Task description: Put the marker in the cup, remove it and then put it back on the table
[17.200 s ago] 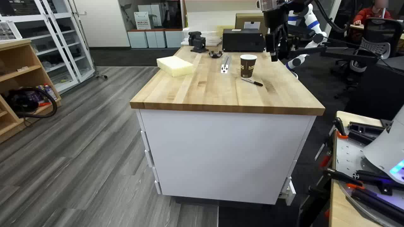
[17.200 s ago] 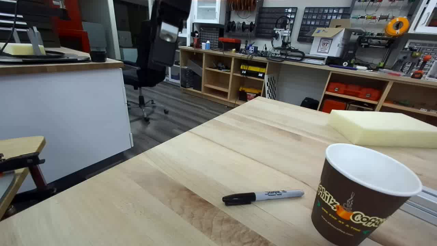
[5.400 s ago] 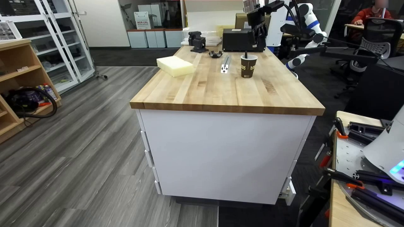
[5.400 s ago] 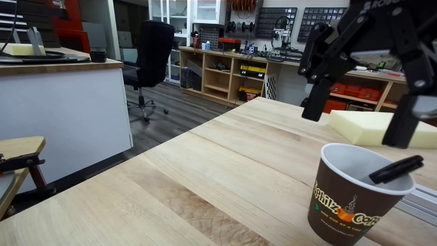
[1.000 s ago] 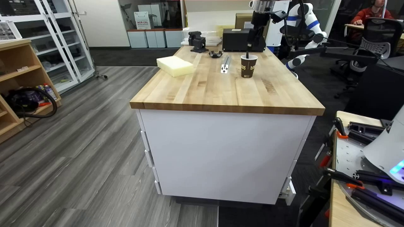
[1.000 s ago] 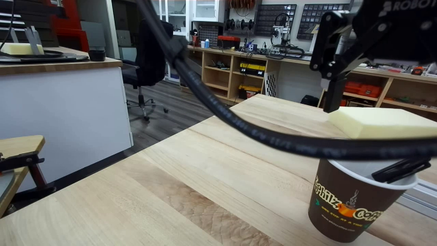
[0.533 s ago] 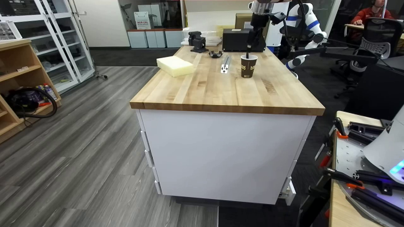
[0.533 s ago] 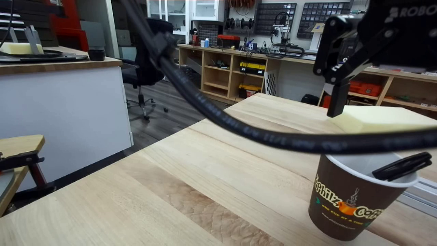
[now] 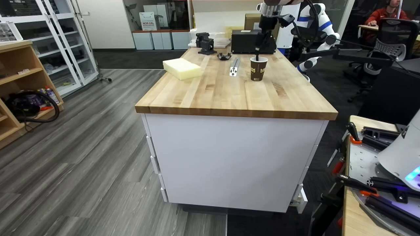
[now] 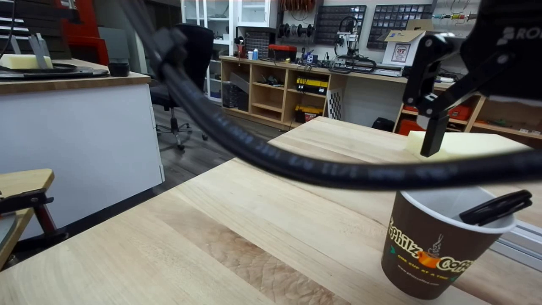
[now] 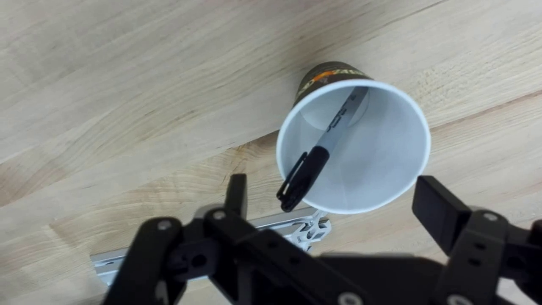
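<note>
The brown paper cup (image 9: 257,72) stands upright on the wooden table (image 9: 210,98). It also shows in an exterior view (image 10: 423,254) and in the wrist view (image 11: 377,165). The marker (image 11: 311,169) leans inside the cup, its grey end at the bottom and its black cap (image 10: 497,207) sticking out over the rim. My gripper (image 11: 330,180) is open and empty above the cup. In the wrist view its fingers lie left and right of the cap, touching neither marker nor cup as far as I see. In an exterior view one finger is out of frame.
A silver aluminium rail (image 9: 234,68) lies close beside the cup, also in the wrist view (image 11: 305,228). A yellow foam block (image 9: 182,68) lies on the table. A black cable (image 10: 296,165) hangs across an exterior view. A black box (image 9: 252,42) and a vise (image 9: 205,44) stand farther back.
The marker lay on the table 17 seconds ago; by 5 seconds ago it was in the cup with the open gripper above. Within the last second the gripper has come lower, shifting slightly.
</note>
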`<action>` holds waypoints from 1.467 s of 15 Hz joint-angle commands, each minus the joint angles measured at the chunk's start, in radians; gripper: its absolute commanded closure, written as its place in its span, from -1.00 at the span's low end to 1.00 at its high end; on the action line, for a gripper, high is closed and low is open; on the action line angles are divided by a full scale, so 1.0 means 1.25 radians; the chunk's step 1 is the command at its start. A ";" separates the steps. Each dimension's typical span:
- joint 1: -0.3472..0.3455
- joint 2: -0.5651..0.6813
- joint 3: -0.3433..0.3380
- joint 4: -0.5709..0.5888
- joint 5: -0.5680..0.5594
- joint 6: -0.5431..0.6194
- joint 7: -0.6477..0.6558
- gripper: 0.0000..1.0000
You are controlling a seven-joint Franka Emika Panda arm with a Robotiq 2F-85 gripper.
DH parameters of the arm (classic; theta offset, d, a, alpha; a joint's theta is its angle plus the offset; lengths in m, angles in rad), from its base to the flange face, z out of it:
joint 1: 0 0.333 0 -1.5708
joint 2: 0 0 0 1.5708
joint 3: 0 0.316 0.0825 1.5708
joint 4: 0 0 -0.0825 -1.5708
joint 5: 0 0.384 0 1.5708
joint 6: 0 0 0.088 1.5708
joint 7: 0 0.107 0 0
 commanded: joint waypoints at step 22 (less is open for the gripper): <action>-0.022 0.054 0.024 0.065 -0.034 0.003 0.009 0.94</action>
